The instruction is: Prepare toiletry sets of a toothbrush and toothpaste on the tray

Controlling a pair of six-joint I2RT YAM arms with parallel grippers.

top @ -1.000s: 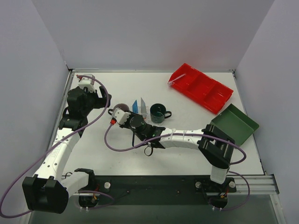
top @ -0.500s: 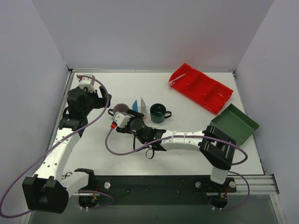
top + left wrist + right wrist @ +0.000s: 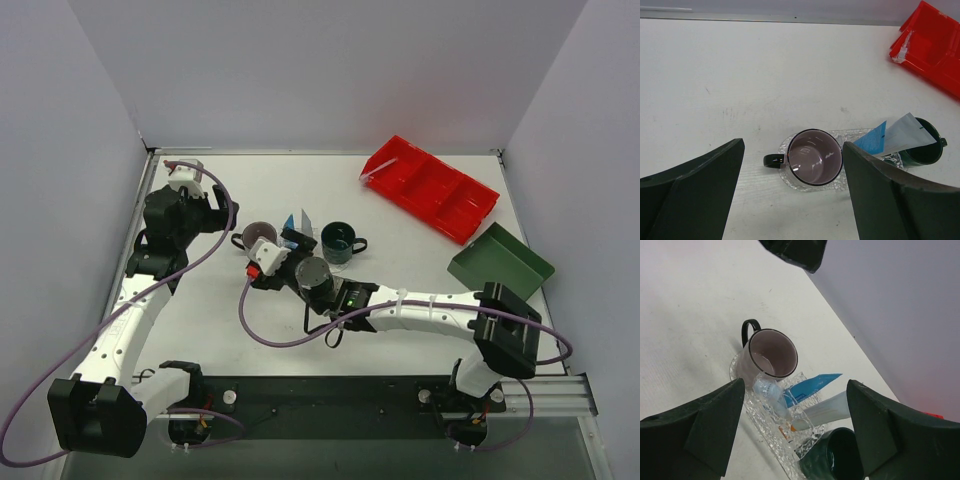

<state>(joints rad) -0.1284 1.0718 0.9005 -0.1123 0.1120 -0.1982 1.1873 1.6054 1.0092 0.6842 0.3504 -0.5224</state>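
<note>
Right gripper (image 3: 795, 385) hangs well above the flat oval tray of clear textured plastic (image 3: 771, 431). Its jaws are spread wide with nothing between them. Left gripper (image 3: 792, 145) also gapes empty, hovering well apart at the far left of the table.

The tray sits mid-table. A mauve cup with a dark handle (image 3: 767, 357) stands on its left end and a dark green mug (image 3: 832, 460) is at its right end. Between them are a blue wedge-shaped tube (image 3: 812, 384) and a white wedge-shaped tube (image 3: 827, 409), both propped up at a tilt. A slim toothbrush in clear wrapping (image 3: 771, 392) lies on the tray just beside the cup.

Looks like the placing step is done – the right claw needs to clear out. Best move is to lift straight up first with the fingers kept wide, then pull back toward the near side. Main risk is a finger clipping the tilted tubes or snagging the wrapper – both are light and would topple or drag easily. Avoid sweeping sideways past the cup or its handle.
</note>
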